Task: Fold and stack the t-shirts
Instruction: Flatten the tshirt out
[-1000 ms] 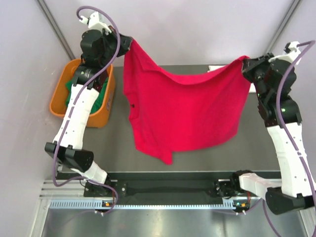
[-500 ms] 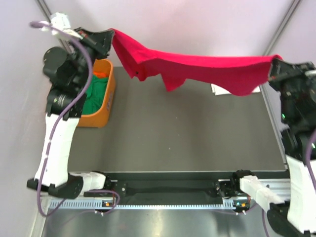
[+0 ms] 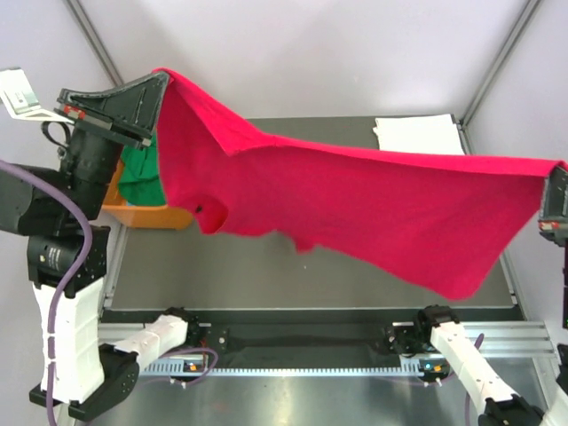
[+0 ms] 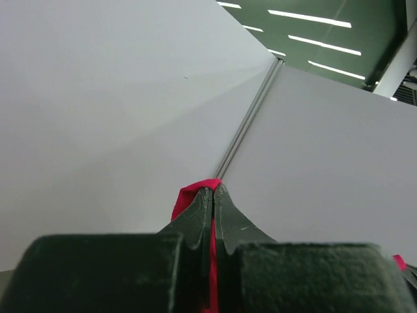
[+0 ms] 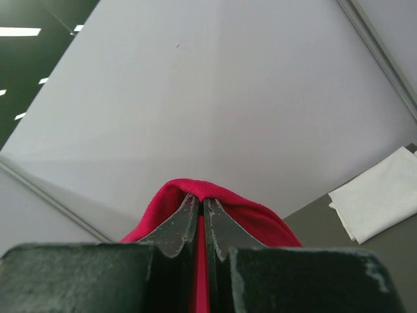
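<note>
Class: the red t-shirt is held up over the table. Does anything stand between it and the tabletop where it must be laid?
Nothing visible does. The white t-shirt lies at the far right corner, the orange tub at the left edge, both aside. The red t-shirt itself hides part of the table.

Bright even diffuse light from long white ceiling strip lights [image 4: 316, 17]; top view sharp, wrist-view near foregrounds slightly blurred.

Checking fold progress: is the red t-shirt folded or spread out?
Spread: the red t-shirt hangs stretched between left gripper and right gripper, both shut on it.
</note>
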Available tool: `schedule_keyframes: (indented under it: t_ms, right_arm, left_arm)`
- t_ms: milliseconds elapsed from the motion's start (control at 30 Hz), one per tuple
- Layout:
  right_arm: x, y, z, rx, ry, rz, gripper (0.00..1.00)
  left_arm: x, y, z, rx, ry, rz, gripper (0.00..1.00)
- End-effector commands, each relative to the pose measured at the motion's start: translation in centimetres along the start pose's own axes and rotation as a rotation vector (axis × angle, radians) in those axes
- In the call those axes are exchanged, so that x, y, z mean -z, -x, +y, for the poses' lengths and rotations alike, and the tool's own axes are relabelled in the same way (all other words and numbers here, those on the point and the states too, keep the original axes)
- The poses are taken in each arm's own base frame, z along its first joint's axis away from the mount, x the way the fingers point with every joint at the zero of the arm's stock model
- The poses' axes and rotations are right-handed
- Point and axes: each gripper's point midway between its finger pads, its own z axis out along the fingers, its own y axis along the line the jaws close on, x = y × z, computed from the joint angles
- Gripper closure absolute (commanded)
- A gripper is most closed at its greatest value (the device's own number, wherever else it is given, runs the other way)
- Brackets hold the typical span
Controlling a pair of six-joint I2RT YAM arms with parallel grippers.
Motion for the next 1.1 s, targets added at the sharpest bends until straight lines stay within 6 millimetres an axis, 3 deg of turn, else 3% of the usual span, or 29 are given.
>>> schedule_keyframes:
  t_ms: [0,133,233,267,333,367,433,467,500,533,567,600,633,667,700,733,767,833,867,900,933,967,1000,1067]
  right_arm:
    - [1.7,2.3,1.0,-0.034,0.019,-0.044,1.00]
    - [0.6,2.2,0.3,-0.007,-0.033,-0.055,1.00]
    - [-2.0,-0.2,-1.8,0.035,-0.122,-0.016,1.00]
    - [-2.8,-1.1,-2.4,0.048,-0.141,0.001,1.00]
    - [-4.8,-3.9,-3.9,0.086,-0.179,0.041,1.00]
    - [-5.8,-5.2,-4.6,0.101,-0.194,0.061,1.00]
    - [-7.5,-8.7,-7.0,0.153,-0.251,0.115,1.00]
    - [-8.5,-10.2,-8.0,0.170,-0.272,0.132,1.00]
    - [-9.0,-13.0,-10.3,0.205,-0.321,0.181,1.00]
    - [-9.4,-14.5,-11.5,0.229,-0.342,0.202,1.00]
    - [-10.2,-16.0,-12.5,0.238,-0.354,0.211,1.00]
    - [-10.2,-19.0,-15.1,0.271,-0.398,0.265,1.00]
    - [-10.5,-20.1,-16.5,0.282,-0.422,0.276,1.00]
    - [-11.1,-22.2,-18.2,0.294,-0.451,0.311,1.00]
    - [-11.6,-24.3,-19.8,0.290,-0.450,0.333,1.00]
    - [-12.2,-25.1,-21.2,0.278,-0.474,0.335,1.00]
    - [-13.5,-27.1,-22.8,0.271,-0.488,0.361,1.00]
    - [-14.7,-29.5,-24.9,0.247,-0.498,0.417,1.00]
    - [-15.8,-31.6,-26.3,0.251,-0.511,0.457,1.00]
    - [-16.7,-32.7,-26.1,0.240,-0.483,0.486,1.00]
    - [-17.4,-32.9,-27.3,0.243,-0.495,0.495,1.00]
    - [-17.9,-34.7,-28.6,0.242,-0.503,0.535,1.00]
    - [-18.8,-35.3,-28.2,0.227,-0.459,0.548,1.00]
    - [-19.8,-37.4,-29.3,0.211,-0.439,0.584,1.00]
  left_arm:
    - [0.1,1.7,-1.7,-0.024,-0.047,-0.032,1.00]
    - [-0.6,2.2,-0.7,-0.090,-0.004,-0.050,1.00]
    - [-2.5,-0.5,3.1,-0.135,0.090,0.019,1.00]
    - [-3.7,-2.5,5.2,-0.136,0.132,0.068,1.00]
    - [-4.6,-5.1,7.7,-0.148,0.178,0.131,1.00]
    - [-5.3,-7.8,10.1,-0.145,0.215,0.191,1.00]
    - [-5.8,-10.2,12.5,-0.164,0.248,0.233,1.00]
    - [-5.7,-12.9,15.0,-0.164,0.298,0.284,1.00]
    - [-5.6,-14.2,16.5,-0.179,0.328,0.307,1.00]
    - [-5.7,-15.1,17.7,-0.189,0.347,0.310,1.00]
    - [-5.0,-18.1,20.4,-0.189,0.399,0.367,1.00]
    - [-4.8,-19.1,21.7,-0.198,0.430,0.375,1.00]
    - [-4.5,-20.4,22.9,-0.201,0.444,0.393,1.00]
    - [-3.7,-23.6,25.4,-0.193,0.480,0.457,1.00]
    - [-3.8,-24.7,26.5,-0.192,0.490,0.462,1.00]
    - [-3.5,-26.1,27.8,-0.186,0.510,0.487,1.00]
    - [-2.9,-29.0,30.1,-0.173,0.543,0.545,1.00]
    - [-3.0,-31.3,32.0,-0.147,0.542,0.587,1.00]
    - [-2.7,-33.5,33.8,-0.128,0.563,0.630,1.00]
    - [-2.8,-34.3,34.5,-0.115,0.563,0.646,1.00]
    - [-2.9,-34.9,35.3,-0.095,0.562,0.653,1.00]
    - [-3.0,-36.2,36.4,-0.081,0.568,0.678,1.00]
    - [-3.2,-36.6,37.0,-0.070,0.567,0.681,1.00]
    - [-3.5,-38.3,38.2,-0.046,0.555,0.710,1.00]
